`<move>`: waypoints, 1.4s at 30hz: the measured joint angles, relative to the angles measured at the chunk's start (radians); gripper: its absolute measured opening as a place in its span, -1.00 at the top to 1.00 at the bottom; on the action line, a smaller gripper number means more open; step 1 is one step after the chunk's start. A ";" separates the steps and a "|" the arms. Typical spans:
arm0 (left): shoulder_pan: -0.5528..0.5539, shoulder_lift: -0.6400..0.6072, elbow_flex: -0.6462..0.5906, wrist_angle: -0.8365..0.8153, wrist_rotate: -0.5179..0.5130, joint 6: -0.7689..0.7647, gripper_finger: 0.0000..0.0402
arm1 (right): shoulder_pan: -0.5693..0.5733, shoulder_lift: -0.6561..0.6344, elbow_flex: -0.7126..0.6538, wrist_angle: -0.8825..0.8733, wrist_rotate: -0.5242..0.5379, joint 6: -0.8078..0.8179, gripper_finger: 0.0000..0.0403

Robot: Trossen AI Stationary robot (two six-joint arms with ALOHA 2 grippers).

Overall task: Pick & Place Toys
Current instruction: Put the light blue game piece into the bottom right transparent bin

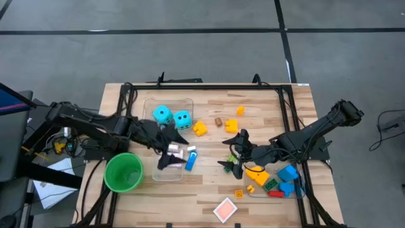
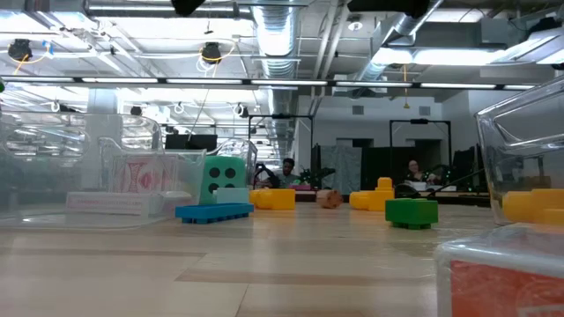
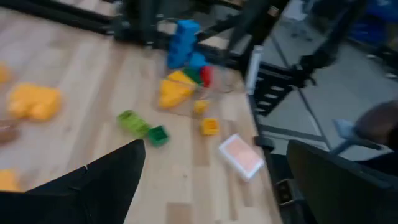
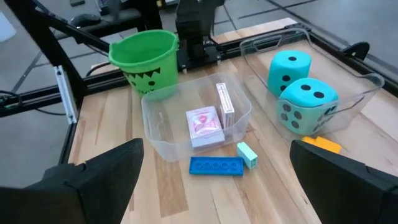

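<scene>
— Closest to the desk-level camera is a red-and-white patterned playing-card pack (image 2: 502, 282), blurred. What is behind it?

— On the wooden desk (image 2: 291, 264), a flat blue plastic brick (image 2: 214, 212) lies in front of a cyan foam die with black dots (image 2: 222, 180). Farther back is a yellow brick (image 2: 276, 198); a green brick (image 2: 411, 212) is about as near as the blue one. No fingers show at this height.

— And from overhead?

— The left gripper (image 1: 171, 151) hangs over a small clear plastic bin (image 1: 166, 172), fingers spread and empty. The flat blue brick lies on the desk just beside that bin, on the side toward the right arm. The right gripper (image 1: 233, 152) is also spread and empty, well apart from it across bare desk. So the left arm is clearly nearer.

— What does the left wrist camera add?

— It looks past its released fingers (image 3: 106, 180) toward the far side: two green bricks, a small yellow one (image 3: 209, 126), a loose card (image 3: 241, 155), and a second clear bin (image 3: 217, 87) holding bricks. The blue brick is not in this view, so I judge it sits under or behind those fingers.

— The right wrist?

— Here the blue brick lies straight ahead, centred between the right arm's parted fingers (image 4: 99, 174), just outside the small bin with its card packs (image 4: 205, 124). Its long axis runs crosswise, roughly along the line from finger to finger. I would guess that arm must turn its wrist to pinch the narrow width. A green plastic cup (image 4: 146, 59) stands beyond.
</scene>
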 joint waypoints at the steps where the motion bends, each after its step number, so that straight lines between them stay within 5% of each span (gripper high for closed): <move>1: -0.009 0.013 0.000 0.028 0.006 0.002 -0.92 | -0.001 -0.005 0.000 0.003 -0.008 0.002 -0.96; 8: -0.055 0.088 0.000 0.140 -0.005 0.112 -0.91 | 0.037 -0.050 0.000 -0.042 -0.011 0.019 -0.96; 13: -0.058 0.181 0.051 0.121 -0.148 0.215 -0.90 | 0.071 -0.076 0.000 -0.042 -0.005 0.018 -0.96; 24: -0.050 0.543 0.491 -0.379 -0.416 0.265 -0.90 | 0.091 -0.094 0.000 -0.094 0.025 0.027 -0.96; 30: -0.005 0.702 0.575 -0.615 -0.419 0.235 -0.85 | 0.125 -0.109 0.000 -0.095 0.025 0.030 -0.96; 35: 0.041 0.785 0.573 -0.722 -0.408 0.228 -0.59 | 0.186 -0.136 0.000 -0.091 0.083 0.026 -0.96; 42: 0.086 0.801 0.574 -0.728 -0.232 0.226 -0.19 | 0.223 -0.147 0.000 -0.091 0.111 0.019 -0.96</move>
